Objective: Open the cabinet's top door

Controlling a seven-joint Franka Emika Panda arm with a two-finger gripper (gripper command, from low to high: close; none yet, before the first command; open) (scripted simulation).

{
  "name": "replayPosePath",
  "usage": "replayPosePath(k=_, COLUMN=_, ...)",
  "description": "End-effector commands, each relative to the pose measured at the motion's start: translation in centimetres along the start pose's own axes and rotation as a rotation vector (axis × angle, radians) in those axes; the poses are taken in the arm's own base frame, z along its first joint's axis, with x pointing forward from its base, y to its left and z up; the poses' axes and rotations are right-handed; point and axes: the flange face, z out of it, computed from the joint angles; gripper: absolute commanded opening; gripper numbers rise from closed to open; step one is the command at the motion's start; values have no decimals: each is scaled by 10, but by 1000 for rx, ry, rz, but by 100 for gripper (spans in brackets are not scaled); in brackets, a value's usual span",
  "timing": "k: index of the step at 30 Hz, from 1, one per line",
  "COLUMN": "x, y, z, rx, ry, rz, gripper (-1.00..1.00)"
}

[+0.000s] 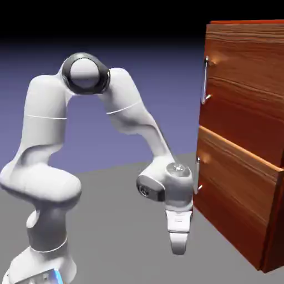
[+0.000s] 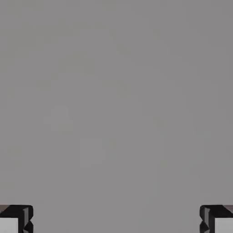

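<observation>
Approach step judged in hand; top door (image 1: 244, 83) seen shut, at right in exterior view, its upright handle (image 1: 205, 80) untouched. Pincer (image 2: 116, 219) spread wide, nothing gripped, pointed down at grey surface, left of cabinet (image 1: 272, 222). Next move: pincer to be raised, turned toward cabinet, jaws lined up astride handle.

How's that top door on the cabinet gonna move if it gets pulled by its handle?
The top door looks like a stiff wooden panel, so it probably won't flex. The slim, shiny bar handle may be a bit slippery. It sits near one edge, so the door would likely swing rather than slide.
</observation>
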Motion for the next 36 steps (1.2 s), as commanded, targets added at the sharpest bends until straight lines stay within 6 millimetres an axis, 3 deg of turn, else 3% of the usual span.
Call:
replayPosePath(k=1, x=6, y=2, z=0, rx=-3, ry=21, rz=16, gripper=0)
replayPosePath(k=5, x=28, y=5, z=-9, rx=12, ry=121, rz=69, gripper=0)
replayPosePath(k=9, x=45, y=-3, z=-34, rx=76, ry=238, rz=95, gripper=0)
replayPosePath(k=14, x=51, y=-27, z=-85, rx=225, ry=392, rz=85, gripper=0)
replayPosePath(k=18, x=38, y=-56, z=-140, rx=395, ry=509, rz=37, gripper=0)
replayPosePath(k=22, x=5, y=-86, z=-205, rx=604, ry=609, rz=-47, gripper=0)
replayPosePath(k=25, x=-35, y=-106, z=-257, rx=784, ry=669, rz=-134, gripper=0)
replayPosePath(k=28, x=-88, y=-119, z=-311, rx=979, ry=712, rz=-239, gripper=0)
replayPosePath(k=32, x=-177, y=-119, z=-382, rx=1261, ry=739, rz=-405, gripper=0)
replayPosePath(k=33, x=-191, y=-117, z=-392, rx=1303, ry=740, rz=-432, gripper=0)
replayPosePath(k=34, x=-192, y=-117, z=-392, rx=1303, ry=740, rz=-432, gripper=0)
replayPosePath(k=36, x=-186, y=-142, z=-390, rx=1303, ry=741, rz=-432, gripper=0)
